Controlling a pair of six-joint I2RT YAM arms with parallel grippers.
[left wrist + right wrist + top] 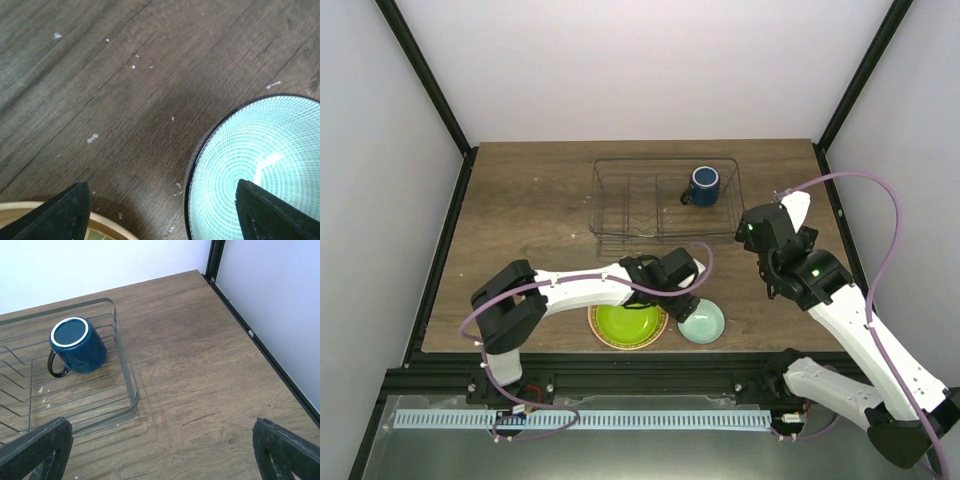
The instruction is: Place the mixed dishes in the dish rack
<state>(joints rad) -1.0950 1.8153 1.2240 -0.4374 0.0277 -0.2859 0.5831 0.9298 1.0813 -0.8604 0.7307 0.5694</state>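
The pale mint-green bowl [702,322] [260,165] sits on the table near the front edge. My left gripper [687,302] [165,215] is open low over its left rim, one finger [270,215] above the bowl's inside and the other finger [65,215] outside it. Left of the bowl lies the lime-green plate [627,322] on a tan-rimmed plate [107,227]. The dark blue mug [704,185] [77,345] stands inside the wire dish rack [620,205] [125,385], at its right end. My right gripper [757,232] [162,450] hangs open over bare table right of the rack, holding nothing.
The wooden table [530,210] is walled by a black frame post [215,260] and pale panels at the back and right. The rack's left part shows upright wire dividers [635,200]. The left arm reaches across in front of the rack.
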